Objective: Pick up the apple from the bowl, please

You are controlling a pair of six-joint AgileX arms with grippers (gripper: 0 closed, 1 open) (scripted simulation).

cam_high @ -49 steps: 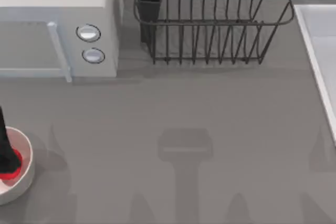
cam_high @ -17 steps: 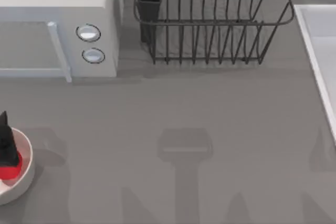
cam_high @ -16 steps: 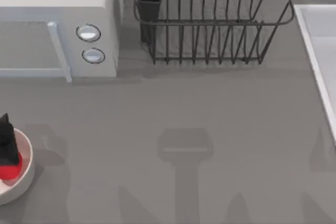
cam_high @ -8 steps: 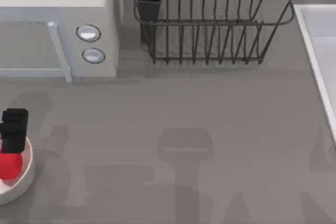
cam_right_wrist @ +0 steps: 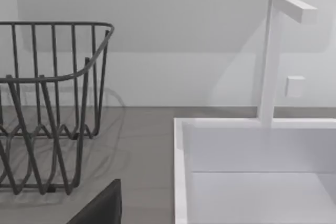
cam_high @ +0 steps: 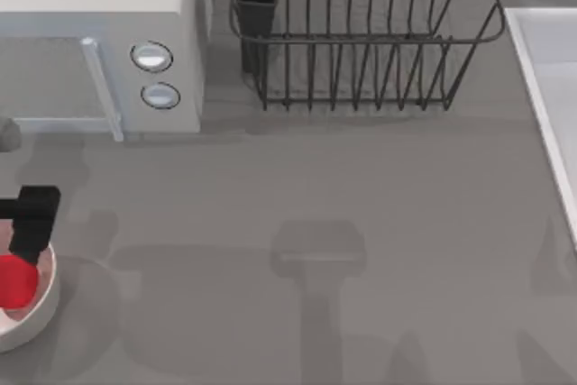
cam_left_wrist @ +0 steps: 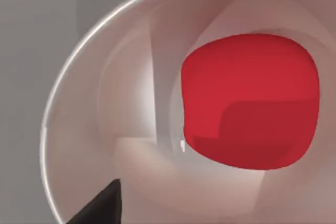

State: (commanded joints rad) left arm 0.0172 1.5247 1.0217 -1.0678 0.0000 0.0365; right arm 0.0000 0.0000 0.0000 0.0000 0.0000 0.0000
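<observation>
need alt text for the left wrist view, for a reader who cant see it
A smooth bright red apple sits inside a round white bowl with a pale pinkish glossy interior, seen close from above. One dark fingertip of the left gripper pokes in over the bowl's inside; grey table lies beyond the rim.

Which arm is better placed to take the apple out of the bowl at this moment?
Left. In the top view its tool is at the bowl on the table's left edge, right beside the apple, and its wrist view looks straight down into the bowl. The right wrist view faces the wire rack and sink.
</observation>
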